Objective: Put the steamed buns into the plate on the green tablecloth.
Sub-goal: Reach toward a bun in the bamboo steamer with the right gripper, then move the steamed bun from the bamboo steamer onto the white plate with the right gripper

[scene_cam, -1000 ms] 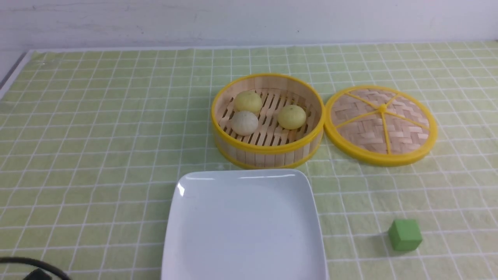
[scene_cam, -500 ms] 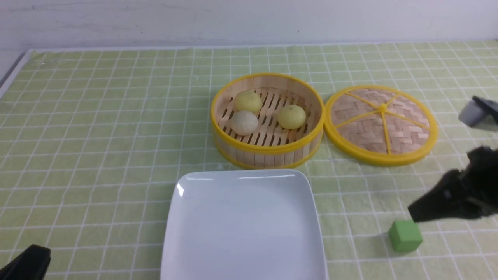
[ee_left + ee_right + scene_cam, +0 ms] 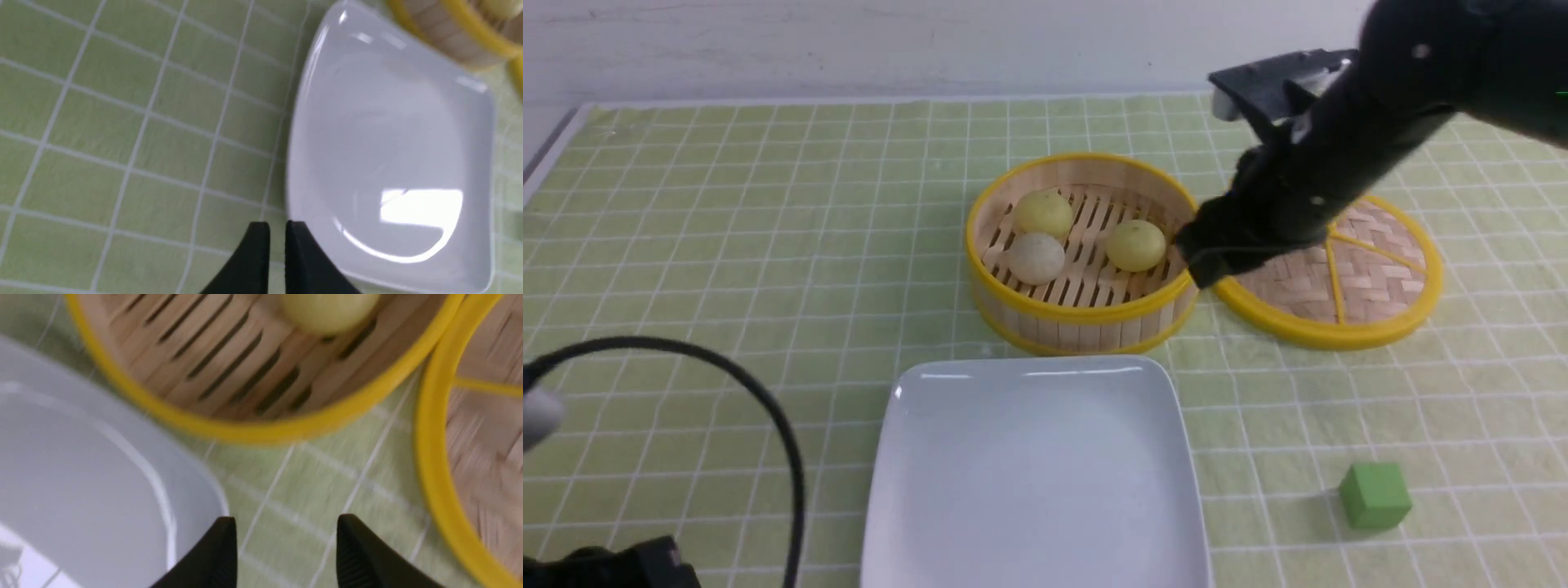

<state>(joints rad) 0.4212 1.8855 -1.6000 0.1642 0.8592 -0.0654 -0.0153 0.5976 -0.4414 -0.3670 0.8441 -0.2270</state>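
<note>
Three steamed buns lie in a bamboo steamer basket (image 3: 1086, 314): a pale yellow one (image 3: 1044, 212) at the back, an off-white one (image 3: 1036, 256) at front left, a pale yellow one (image 3: 1135, 245) on the right. The white square plate (image 3: 1033, 474) sits empty on the green tablecloth (image 3: 727, 245), just in front of the basket. My right gripper (image 3: 286, 524) is open and empty, hovering at the basket's right rim (image 3: 1199, 260), beside the right bun (image 3: 327, 310). My left gripper (image 3: 278, 228) is shut and empty, over the cloth at the plate's (image 3: 388, 143) left edge.
The woven round lid (image 3: 1347, 278) lies right of the basket, partly under my right arm. A green cube (image 3: 1374, 493) sits at the front right. My left arm and its black cable (image 3: 768, 408) fill the front left corner.
My right arm has swung in from the right edge, up and leftward, to the basket's right rim. My left arm has risen at the front left, its cable now looping into view.
</note>
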